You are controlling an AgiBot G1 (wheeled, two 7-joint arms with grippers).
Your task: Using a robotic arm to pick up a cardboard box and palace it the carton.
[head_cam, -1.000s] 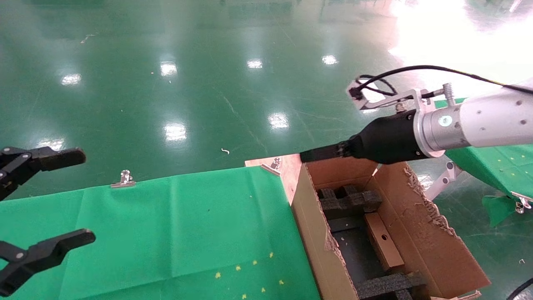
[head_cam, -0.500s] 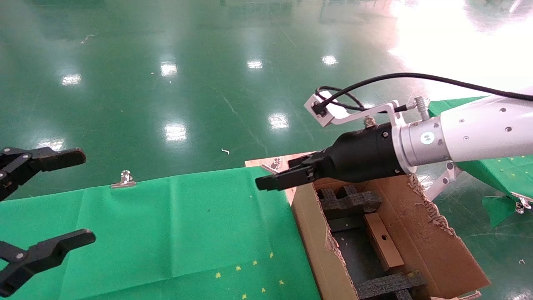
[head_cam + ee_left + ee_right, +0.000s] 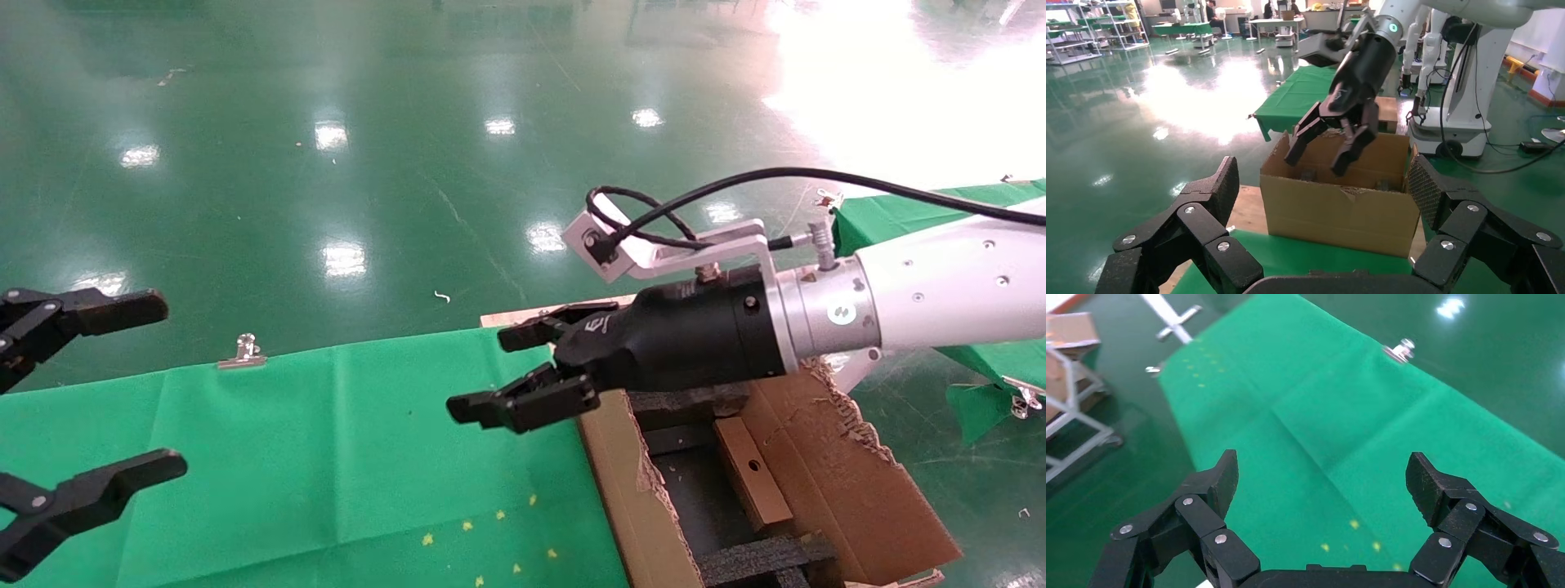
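Note:
The robotic arm, my right arm (image 3: pixel 940 286), reaches left over the carton. Its gripper (image 3: pixel 482 371) is open and empty, hanging above the green table's right edge beside the carton's near wall (image 3: pixel 621 465). The left wrist view also shows it (image 3: pixel 1315 165) above the carton (image 3: pixel 1340 211). The small cardboard box (image 3: pixel 752 472), with a round hole, lies inside the carton between black foam blocks (image 3: pixel 764 555). In the right wrist view the gripper (image 3: pixel 1321 478) has only green cloth (image 3: pixel 1340 416) under it. My left gripper (image 3: pixel 155 388) is open and empty at the table's left end.
Metal clips (image 3: pixel 245 351) hold the green cloth on the table; one shows in the right wrist view (image 3: pixel 1401 350). The carton's ragged flap (image 3: pixel 850 457) leans right. A second green-covered table (image 3: pixel 981 351) stands at the right. A white robot base (image 3: pixel 1468 98) stands behind the carton.
My right arm has swung left and slightly up, from over the carton's far end to over the table's edge, and both its fingers now show spread apart. The box and left arm have not moved.

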